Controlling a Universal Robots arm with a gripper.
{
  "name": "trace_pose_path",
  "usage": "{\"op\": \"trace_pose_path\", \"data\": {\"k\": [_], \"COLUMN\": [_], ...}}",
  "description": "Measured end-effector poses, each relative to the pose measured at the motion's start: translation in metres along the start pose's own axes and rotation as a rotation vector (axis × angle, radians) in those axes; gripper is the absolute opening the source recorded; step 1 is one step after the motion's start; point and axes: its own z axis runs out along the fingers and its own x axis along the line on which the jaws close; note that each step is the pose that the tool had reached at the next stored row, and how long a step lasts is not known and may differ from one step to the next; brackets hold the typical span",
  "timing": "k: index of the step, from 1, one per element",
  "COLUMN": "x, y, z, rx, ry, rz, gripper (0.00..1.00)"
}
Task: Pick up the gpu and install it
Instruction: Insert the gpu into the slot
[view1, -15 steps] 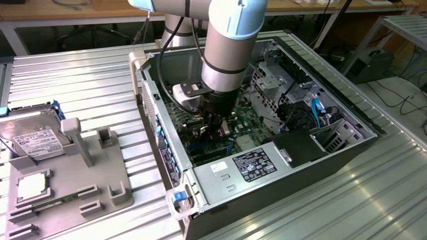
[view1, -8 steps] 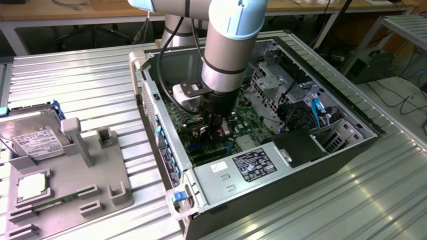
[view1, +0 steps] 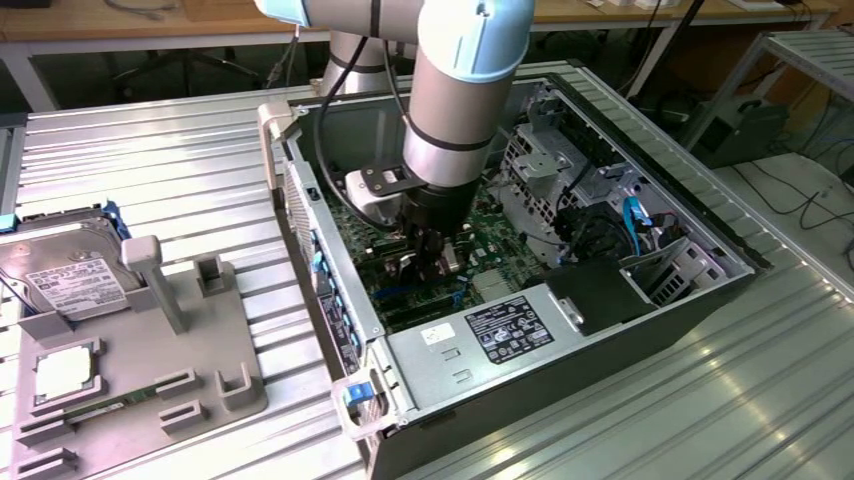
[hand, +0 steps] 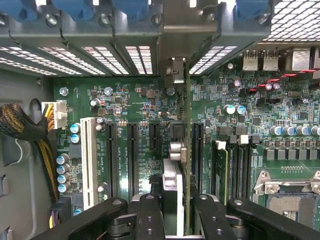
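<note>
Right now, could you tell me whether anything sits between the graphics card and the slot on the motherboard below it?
Nothing visible does. The gripper holds the graphics card edge-on just over the motherboard, lined up along the black slots, inside the open computer case. No cable crosses beneath it.

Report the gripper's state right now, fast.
Gripper: closed on the gpu, held edge-on over the slots of the motherboard inside the computer case.
</note>
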Motion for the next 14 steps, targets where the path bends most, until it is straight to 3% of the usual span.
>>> {"op": "trace_pose_path", "data": {"k": [14], "x": [0.0], "y": [0.0011], "z": [0.0034], "rx": [0.0001], "ry": [-0.0001], "rz": [0.0], "gripper": [0.28]}}
